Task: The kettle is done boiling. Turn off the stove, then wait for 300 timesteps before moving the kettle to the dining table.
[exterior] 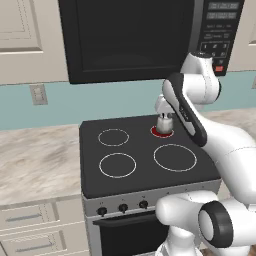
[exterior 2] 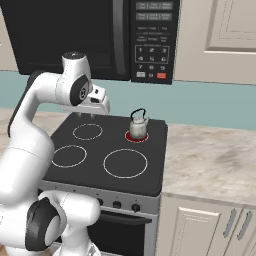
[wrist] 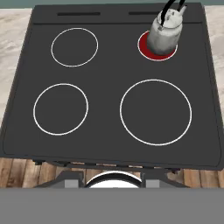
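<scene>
The kettle (exterior: 164, 123) (exterior 2: 138, 125) (wrist: 164, 35), small and silver with a black arched handle, stands on the back right burner (wrist: 156, 54) of the stove (exterior: 145, 172) (exterior 2: 107, 145), and that ring glows red. My gripper (exterior 2: 87, 116) (wrist: 113, 178) hangs high over the cooktop, to the left of the kettle and well apart from it, pointing down. Its fingers stand apart with nothing between them. The black knobs (exterior: 123, 207) (exterior 2: 117, 204) line the stove's silver front panel, below the hand. The dining table is out of view.
A black microwave (exterior: 130, 35) (exterior 2: 75, 35) hangs above the stove, behind my arm. Marbled counters flank the stove on the left (exterior: 35, 160) and on the right (exterior 2: 210, 160). The other three burner rings are bare.
</scene>
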### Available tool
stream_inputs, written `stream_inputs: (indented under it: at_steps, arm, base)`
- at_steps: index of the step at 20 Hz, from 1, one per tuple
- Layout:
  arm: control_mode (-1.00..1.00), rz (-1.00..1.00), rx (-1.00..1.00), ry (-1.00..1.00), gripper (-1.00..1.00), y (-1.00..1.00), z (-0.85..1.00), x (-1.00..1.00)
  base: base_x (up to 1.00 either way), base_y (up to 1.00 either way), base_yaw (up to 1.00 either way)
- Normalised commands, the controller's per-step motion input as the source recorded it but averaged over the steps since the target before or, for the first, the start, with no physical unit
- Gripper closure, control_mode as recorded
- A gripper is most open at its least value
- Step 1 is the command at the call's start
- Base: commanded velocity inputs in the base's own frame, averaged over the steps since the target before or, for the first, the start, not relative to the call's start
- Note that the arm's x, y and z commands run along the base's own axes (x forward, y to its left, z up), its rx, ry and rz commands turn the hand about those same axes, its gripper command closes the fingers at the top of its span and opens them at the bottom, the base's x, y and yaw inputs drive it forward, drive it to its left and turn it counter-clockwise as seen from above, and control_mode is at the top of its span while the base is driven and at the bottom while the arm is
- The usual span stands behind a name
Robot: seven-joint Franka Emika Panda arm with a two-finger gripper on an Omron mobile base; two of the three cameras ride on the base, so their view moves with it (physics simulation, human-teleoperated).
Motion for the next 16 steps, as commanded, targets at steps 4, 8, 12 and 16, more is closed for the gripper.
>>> stream_inputs:
  at_steps: [4,8,12,16]
  arm:
    - [-1.0,0.0,0.0,0.02,-1.0,0.0,0.0,0.05]
    - [-1.0,0.0,0.02,0.0,-1.0,-0.15,0.0,0.0]
    - [1.0,0.0,0.0,0.0,-1.0,0.0,0.0,0.0]
    - [1.0,0.0,0.0,0.0,-1.0,0.0,0.0,0.0]
  base:
    - [0.0,0.0,0.0]
    - [0.0,0.0,0.0]
    - [0.0,-0.37,0.0]
    - [0.0,-0.45,0.0]
